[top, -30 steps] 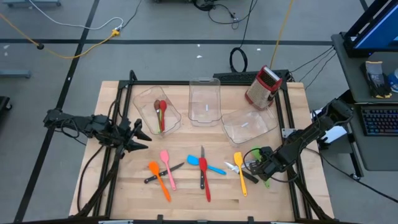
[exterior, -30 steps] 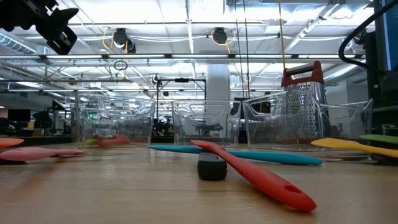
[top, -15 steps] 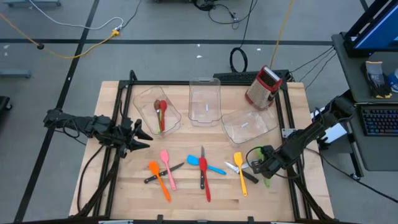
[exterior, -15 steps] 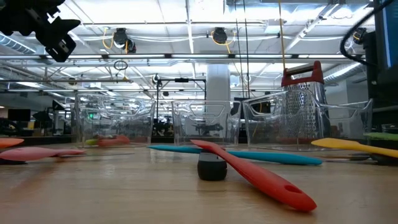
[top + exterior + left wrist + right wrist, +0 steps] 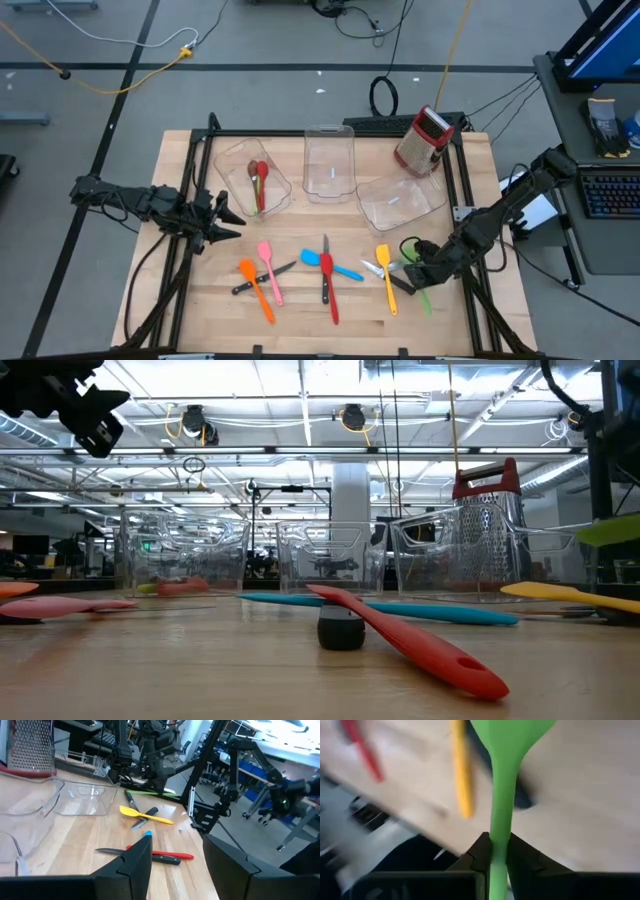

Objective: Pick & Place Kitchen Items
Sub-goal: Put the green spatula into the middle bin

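My right gripper (image 5: 416, 274) hangs over the table's right near part, shut on a green spatula (image 5: 506, 780) whose broad head (image 5: 610, 530) is raised above the wood. Below it lie a yellow spatula (image 5: 386, 276) and a black-handled knife (image 5: 392, 278). Flat on the table further left lie a blue spatula (image 5: 328, 263), a red spatula (image 5: 410, 640), a pink spatula (image 5: 268, 270) and an orange spatula (image 5: 256, 290). My left gripper (image 5: 226, 222) hovers open above the table's left side, level, nothing between its fingers (image 5: 131, 870). My right gripper pinches the green spatula's narrow handle (image 5: 500, 837) between its two fingers, a little below the head. The fingers slant downward and lie across the handle. The spatula is lifted clear of the table, its head pointing away past the fingertips.
Three clear bins stand at the back: the left one (image 5: 240, 165) holds a brown spoon and a red utensil (image 5: 261, 183); the others are the middle one (image 5: 330, 150) and the right one (image 5: 400, 205). A red-topped metal grater (image 5: 422, 140) stands at the far right. A black frame edges the table.
My right gripper has gone up and tipped its fingers less steeply. The green spatula has come up with it: it lay low beside the yellow spatula and now hangs clear above the table. My left arm has sunk slightly.
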